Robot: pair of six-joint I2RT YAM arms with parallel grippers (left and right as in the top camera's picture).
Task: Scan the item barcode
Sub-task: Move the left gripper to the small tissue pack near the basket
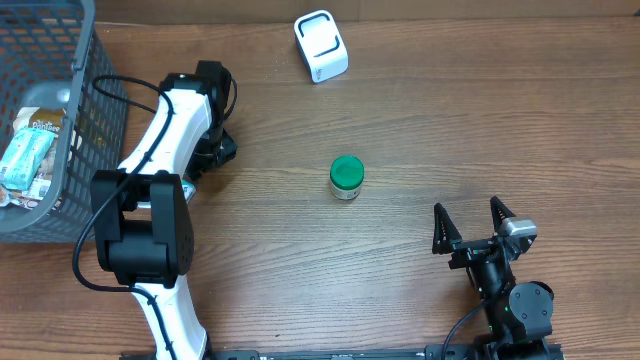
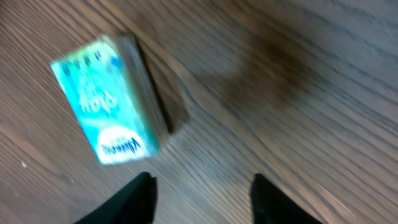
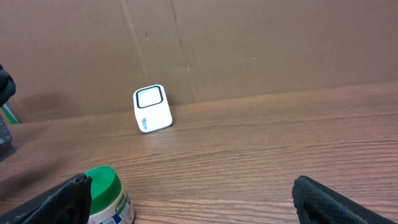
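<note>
A: Brown wood-grain table (image 1: pixel 420 120) takes up the whole overhead view. Biggest thing on it?

B: Grey mesh basket (image 1: pixel 90 130), far left corner, with wrapped snack packets (image 1: pixel 28 155) inside. Next is the white left arm (image 1: pixel 165 125), reaching up beside the basket.

A: Left gripper (image 2: pixel 202 179), what's the state?

B: Wrist view shows the two black fingers parted about halfway with bare table between them. It isn't gripping anything. The view is blurry, but the gap is clear.

A: Where's the item?

B: Teal packet (image 2: pixel 112 102), lying flat on the table just ahead of the left fingertips, skewed and not touching them. I can't make out a barcode because the print is too smeared.

A: Right gripper (image 1: pixel 467 207)?

B: Near the right edge of the table, low down, with its jaws spread wide and nothing between them. It's well apart from everything else.

A: Scanner?

B: White scanner (image 1: pixel 321 46), at the far edge near the middle, against the cardboard backdrop. In the right wrist view its window faces the robot. It's well apart from the packet.

A: Anything smaller?

B: Green-lidded jar (image 1: pixel 346 178), upright at mid-table between the scanner and the right gripper, touching neither.
</note>
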